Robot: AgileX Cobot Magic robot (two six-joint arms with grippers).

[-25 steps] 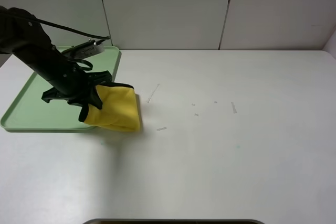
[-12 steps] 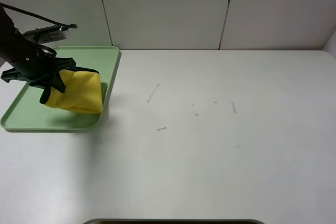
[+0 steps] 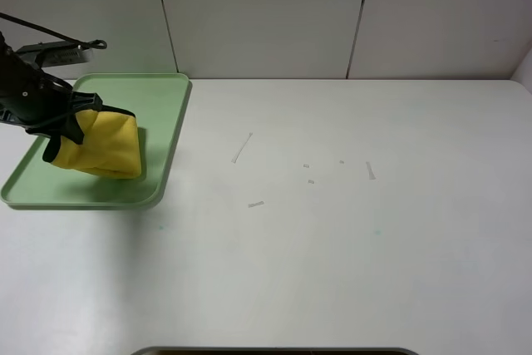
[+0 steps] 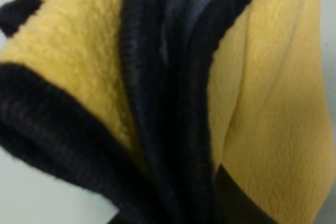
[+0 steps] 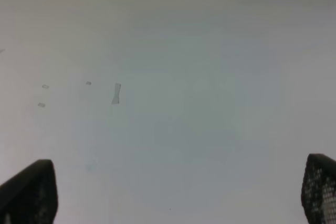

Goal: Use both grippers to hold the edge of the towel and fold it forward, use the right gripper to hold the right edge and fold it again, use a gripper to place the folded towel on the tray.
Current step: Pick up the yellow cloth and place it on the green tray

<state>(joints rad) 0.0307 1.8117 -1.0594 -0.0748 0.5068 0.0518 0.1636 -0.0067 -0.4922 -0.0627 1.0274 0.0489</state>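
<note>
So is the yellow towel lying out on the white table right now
No, the folded yellow towel is over the pale-green tray, bunched in the left gripper, not on the white table.

White table (image 3: 349,247) (tape scraps (image 3: 242,148)) carries green tray (image 3: 170,135).

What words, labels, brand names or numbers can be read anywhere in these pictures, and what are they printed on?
None: no text can be read in any view.
The towel is plain yellow with black edging, no tag showing.
The tray is plain pale green.
The left gripper and the small pale module on its arm show no legible marking; too small to tell.
The table bears only small unmarked scraps.
</note>
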